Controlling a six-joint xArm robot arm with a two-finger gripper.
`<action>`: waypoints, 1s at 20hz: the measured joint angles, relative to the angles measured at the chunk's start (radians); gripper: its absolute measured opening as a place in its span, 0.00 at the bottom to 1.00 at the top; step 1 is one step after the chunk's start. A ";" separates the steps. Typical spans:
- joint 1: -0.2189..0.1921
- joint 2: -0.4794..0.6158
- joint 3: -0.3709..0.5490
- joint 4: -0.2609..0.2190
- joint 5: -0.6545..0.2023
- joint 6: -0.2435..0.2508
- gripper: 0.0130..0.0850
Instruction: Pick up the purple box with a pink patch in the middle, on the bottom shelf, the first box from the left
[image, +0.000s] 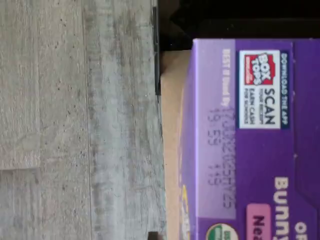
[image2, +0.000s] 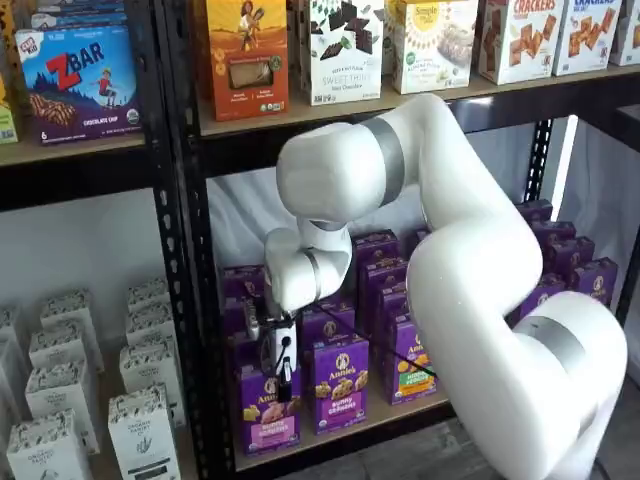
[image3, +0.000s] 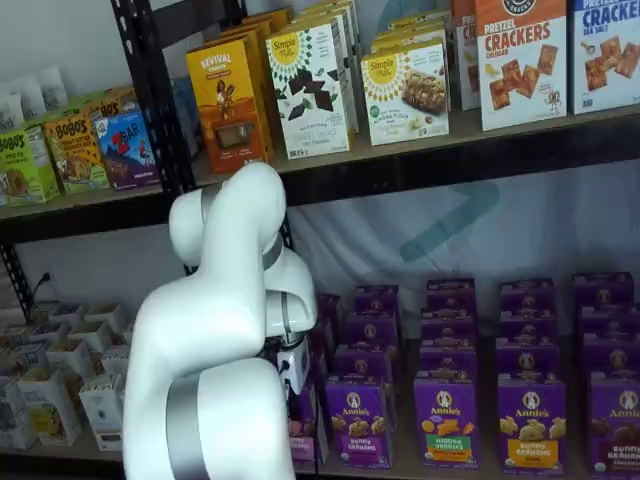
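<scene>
The purple box (image2: 262, 413) stands upright at the left end of the bottom shelf (image2: 385, 420), its pink patch facing front. My gripper (image2: 284, 372) hangs just in front of its upper part; only a dark finger below the white body shows, so I cannot tell whether it is open. In a shelf view the arm hides most of the box (image3: 304, 428) and the gripper's white body (image3: 293, 366) shows beside it. The wrist view looks down on the box's purple top (image: 250, 165), with its Box Tops label and a pink patch, on the tan shelf board (image: 171, 150).
Next to it stand a purple carton with a purple patch (image2: 338, 386) and one with a green patch (image2: 413, 366), with more purple cartons behind. A black upright (image2: 188, 300) stands left of the box. White cartons (image2: 70, 400) fill the neighbouring bay. Grey floor (image: 75, 125) lies below the shelf edge.
</scene>
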 joint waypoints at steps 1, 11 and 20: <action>0.000 0.001 -0.002 -0.001 0.001 0.001 0.72; 0.001 0.009 -0.016 0.005 0.016 -0.003 0.44; -0.005 0.001 -0.011 -0.006 0.031 0.001 0.44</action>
